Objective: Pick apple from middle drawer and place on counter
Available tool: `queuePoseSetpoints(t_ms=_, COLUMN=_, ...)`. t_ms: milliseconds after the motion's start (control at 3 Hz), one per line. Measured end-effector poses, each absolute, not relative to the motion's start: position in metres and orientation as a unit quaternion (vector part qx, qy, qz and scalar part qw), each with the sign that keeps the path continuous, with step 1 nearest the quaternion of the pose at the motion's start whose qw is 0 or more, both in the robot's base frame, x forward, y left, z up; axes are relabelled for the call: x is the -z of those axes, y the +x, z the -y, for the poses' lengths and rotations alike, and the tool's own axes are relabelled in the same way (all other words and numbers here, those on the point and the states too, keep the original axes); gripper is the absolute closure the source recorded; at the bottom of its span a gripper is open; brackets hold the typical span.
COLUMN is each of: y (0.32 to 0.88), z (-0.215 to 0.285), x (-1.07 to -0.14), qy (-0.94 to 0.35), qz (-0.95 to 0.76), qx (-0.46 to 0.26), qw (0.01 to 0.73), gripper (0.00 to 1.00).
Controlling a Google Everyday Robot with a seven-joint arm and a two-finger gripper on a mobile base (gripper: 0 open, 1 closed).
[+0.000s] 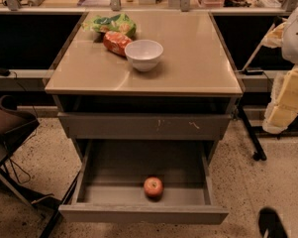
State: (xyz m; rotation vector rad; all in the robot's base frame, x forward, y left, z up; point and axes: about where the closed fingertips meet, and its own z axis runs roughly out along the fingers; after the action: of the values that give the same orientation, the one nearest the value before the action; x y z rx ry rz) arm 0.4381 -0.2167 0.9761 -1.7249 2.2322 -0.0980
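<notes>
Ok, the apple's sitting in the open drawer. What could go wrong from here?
The hand is at the right edge, higher than the open drawer; coming in sideways it could catch the drawer's side wall. The apple lies loose near the front wall, so an off-centre touch may roll it back under the scratched drawer front. On the counter, the white bowl, orange-red snack bag and green bag crowd the back left; set down elsewhere.

The gripper (271, 223) (pale shape, right edge) is cut off at the right.
</notes>
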Motion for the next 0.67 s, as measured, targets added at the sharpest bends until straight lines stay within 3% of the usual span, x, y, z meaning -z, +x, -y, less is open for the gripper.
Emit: queuePoseSetpoints(t_ms=667, y=0.443, z=0.219, x=-0.965, qy=-0.606, qz=-0.777, qx=-0.001, qw=0.169, gripper=0.00)
